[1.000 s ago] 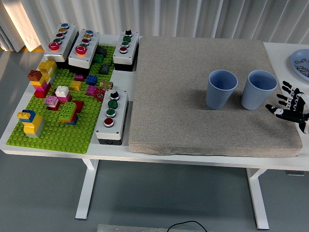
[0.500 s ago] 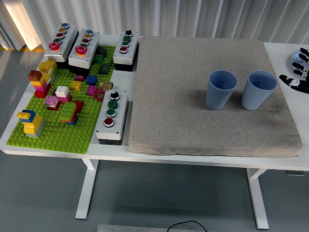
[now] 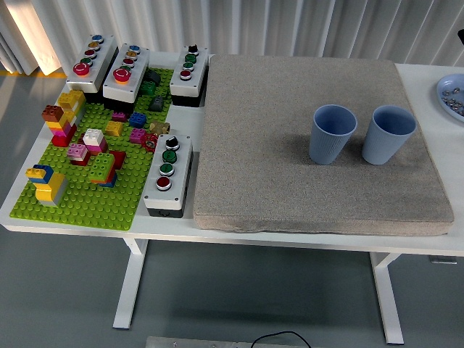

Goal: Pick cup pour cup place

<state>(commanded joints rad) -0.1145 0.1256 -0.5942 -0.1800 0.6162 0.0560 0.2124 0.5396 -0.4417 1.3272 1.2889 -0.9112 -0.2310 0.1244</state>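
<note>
A: Entry, head view. Where do the task's things stand?

B: Two blue cups upright on the grey mat, which covers the right part of the white table. The left cup is right of the mat's middle; the right cup is just beside it, nearer the mat's right edge. A narrow gap separates them; they do not touch. Whether either holds anything, I cannot tell.

A: Hands?

B: Only a dark fingertip of the right hand is in the picture, at the right border near the top, so their state cannot be told from this view. Nothing grips either cup.

A: Off the mat?

B: Past the mat's right edge, at the picture's border, part of a blue plate with small pieces on it, too small to identify. Left of the mat, a green baseplate with stacked bricks in yellow, red, pink, white and blue.

A: Button boxes?

B: Four. One grey button box lies between the baseplate and the mat's left edge, near the table's front. Three more sit along the far side: a far-left box, a middle box, and a box by the mat's far-left corner.

A: Background?

B: A pale curtain behind the mat's far edge.
</note>
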